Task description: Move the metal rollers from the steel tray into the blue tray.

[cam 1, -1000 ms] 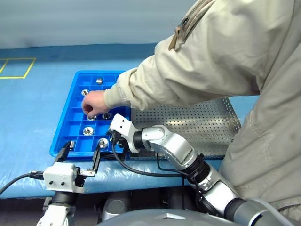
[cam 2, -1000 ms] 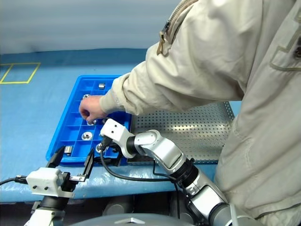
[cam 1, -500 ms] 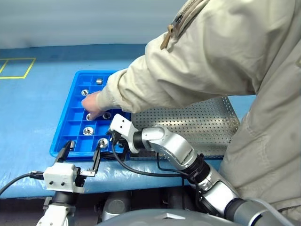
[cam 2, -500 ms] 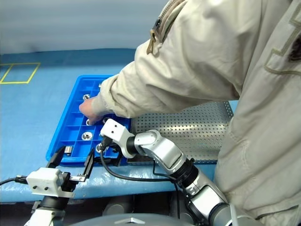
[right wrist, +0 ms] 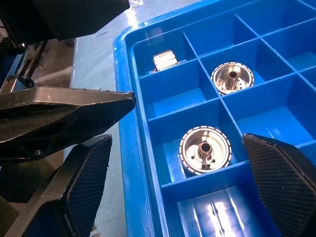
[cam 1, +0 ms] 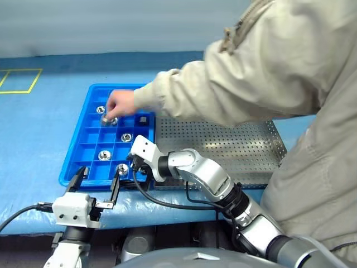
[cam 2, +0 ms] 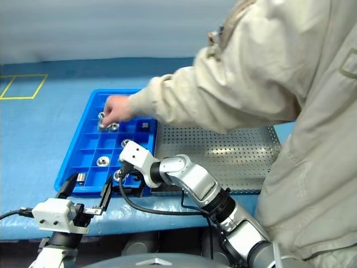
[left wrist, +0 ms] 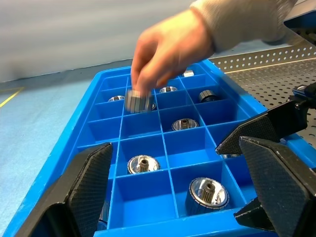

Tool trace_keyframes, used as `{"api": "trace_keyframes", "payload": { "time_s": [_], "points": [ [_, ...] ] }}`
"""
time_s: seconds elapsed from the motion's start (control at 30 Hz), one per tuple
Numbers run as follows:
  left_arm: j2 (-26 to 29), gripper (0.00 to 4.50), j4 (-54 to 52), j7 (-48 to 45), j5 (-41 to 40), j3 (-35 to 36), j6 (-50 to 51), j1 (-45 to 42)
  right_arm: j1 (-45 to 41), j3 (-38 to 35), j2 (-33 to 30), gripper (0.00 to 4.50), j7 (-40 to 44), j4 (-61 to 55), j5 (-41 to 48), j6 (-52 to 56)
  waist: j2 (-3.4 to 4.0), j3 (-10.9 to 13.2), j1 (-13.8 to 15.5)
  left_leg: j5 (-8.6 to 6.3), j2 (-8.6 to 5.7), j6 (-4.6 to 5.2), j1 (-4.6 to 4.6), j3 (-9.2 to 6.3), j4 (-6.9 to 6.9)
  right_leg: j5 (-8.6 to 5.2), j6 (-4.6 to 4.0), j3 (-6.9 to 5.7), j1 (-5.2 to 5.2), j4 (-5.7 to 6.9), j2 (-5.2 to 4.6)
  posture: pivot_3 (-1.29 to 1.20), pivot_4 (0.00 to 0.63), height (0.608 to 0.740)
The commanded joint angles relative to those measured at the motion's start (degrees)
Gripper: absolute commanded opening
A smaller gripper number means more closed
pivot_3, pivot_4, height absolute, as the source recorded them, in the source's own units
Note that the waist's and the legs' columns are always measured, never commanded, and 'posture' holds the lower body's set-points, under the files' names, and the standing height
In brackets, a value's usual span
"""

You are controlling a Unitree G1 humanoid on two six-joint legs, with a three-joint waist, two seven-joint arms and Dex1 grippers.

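Rollers [cam 1: 104,154] are sitting in several compartments of the blue tray [cam 1: 78,158], which lies right beside the steel tray [cam 1: 245,148] on the table. Someone's hand [cam 1: 118,103] is over the far cells, pinching one roller. Left gripper [cam 1: 99,180] and right gripper [cam 1: 135,166] both hang at the tray's near edge, jaws spread wide, holding nothing.

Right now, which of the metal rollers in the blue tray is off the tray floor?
The roller pinched in the person's hand, held above the blue tray's far compartments. The other rollers, such as the one nearest the left gripper, sit in compartments.
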Motion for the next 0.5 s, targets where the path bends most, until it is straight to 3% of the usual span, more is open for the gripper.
{"api": "trace_keyframes", "payload": {
  "time_s": [0.03,0.5],
  "points": [
    [0.2,4.50,-1.7,0.0,0.1,-0.9,0.5,0.0,0.2,0.0,1.2,4.48,0.0,-2.8,1.0,0.2,0.00,0.0,0.0,0.00,0.00,0.00,0.00,0.00,0.00,0.00,0.00,0.00,0.00,0.00,0.00,0.34,0.150,0.740],
    [0.8,4.50,-3.1,0.2,0.2,-1.2,3.0,-1.5,0.2,-1.4,2.6,4.48,-1.6,-2.8,1.2,0.3,0.00,0.0,-0.2,0.00,0.00,0.00,0.03,0.00,0.00,0.00,0.00,0.00,0.02,0.01,0.00,0.32,0.150,0.740]
  ]
}}
